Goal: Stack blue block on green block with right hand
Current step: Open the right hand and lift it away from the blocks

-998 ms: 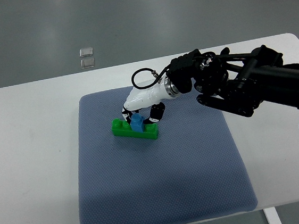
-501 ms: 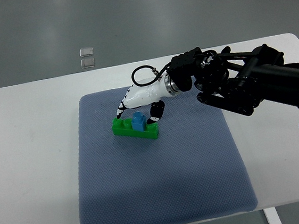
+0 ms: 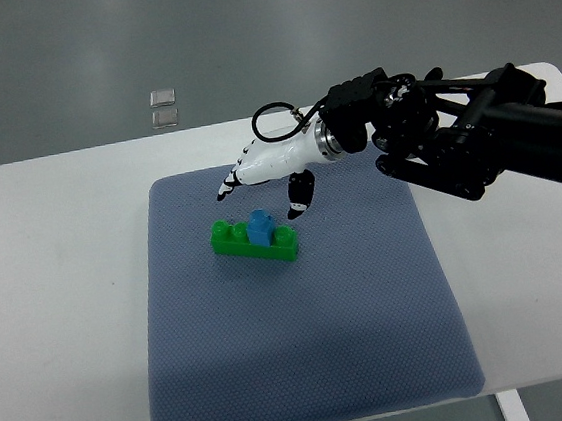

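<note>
A small blue block [image 3: 260, 228] sits on top of the long green block [image 3: 254, 241], near its middle, on the blue-grey mat [image 3: 308, 369]. My right hand [image 3: 261, 187], white with black fingertips, hovers just above and behind the blocks. Its fingers are spread and hold nothing, with a clear gap between them and the blue block. The black right arm [image 3: 475, 140] reaches in from the right edge. No left arm shows.
The mat lies on a white table [image 3: 59, 294]. Two small clear squares [image 3: 162, 106] lie on the grey floor beyond the table's far edge.
My right hand let go of the blue block, opened its fingers and lifted up and back. The blue block stays on the green block.
</note>
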Controlling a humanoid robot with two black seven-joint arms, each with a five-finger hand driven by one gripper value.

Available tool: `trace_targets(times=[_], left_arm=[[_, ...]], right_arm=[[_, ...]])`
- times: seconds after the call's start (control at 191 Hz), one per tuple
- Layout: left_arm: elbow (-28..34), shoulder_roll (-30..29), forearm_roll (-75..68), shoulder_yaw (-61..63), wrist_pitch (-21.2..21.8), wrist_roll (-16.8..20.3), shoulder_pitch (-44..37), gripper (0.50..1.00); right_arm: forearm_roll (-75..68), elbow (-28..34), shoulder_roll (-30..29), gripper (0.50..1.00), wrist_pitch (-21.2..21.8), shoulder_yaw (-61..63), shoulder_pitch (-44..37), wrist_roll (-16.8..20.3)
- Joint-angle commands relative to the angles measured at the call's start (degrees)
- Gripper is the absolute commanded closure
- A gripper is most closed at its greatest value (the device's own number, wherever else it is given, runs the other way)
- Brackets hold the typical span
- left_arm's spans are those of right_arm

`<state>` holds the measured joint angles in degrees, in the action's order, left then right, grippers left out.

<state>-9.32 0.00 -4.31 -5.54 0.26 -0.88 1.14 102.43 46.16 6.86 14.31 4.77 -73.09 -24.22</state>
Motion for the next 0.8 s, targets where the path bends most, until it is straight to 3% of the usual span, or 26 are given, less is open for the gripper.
trace_targets(times=[0.0, 0.245, 0.402, 0.622, 0.794], left_arm=[[0.00, 0.00, 0.00, 0.00, 0.00, 0.00, 0.01, 0.500], [0.00, 0.00, 0.00, 0.00, 0.00, 0.00, 0.01, 0.500], [-0.09, 0.00, 0.00, 0.00, 0.00, 0.00, 0.00, 0.500], [0.00, 0.00, 0.00, 0.00, 0.00, 0.00, 0.01, 0.500], [0.00, 0.00, 0.00, 0.00, 0.00, 0.00, 0.01, 0.500]], right_arm=[[-0.30, -0.01, 1.84, 0.589, -0.42, 0.15, -1.44, -0.13], [-14.45, -1.86, 5.62, 0.589, -0.69, 9.11, -2.23, 0.31], [-32.02, -9.06, 6.94, 0.589, -0.60, 16.49, 1.02, 0.49], [-52.86, -17.77, 6.85, 0.589, -0.95, 17.73, 4.71, 0.57], [-72.81, -22.60, 6.77, 0.589, -4.46, 17.82, 9.02, 0.57]])
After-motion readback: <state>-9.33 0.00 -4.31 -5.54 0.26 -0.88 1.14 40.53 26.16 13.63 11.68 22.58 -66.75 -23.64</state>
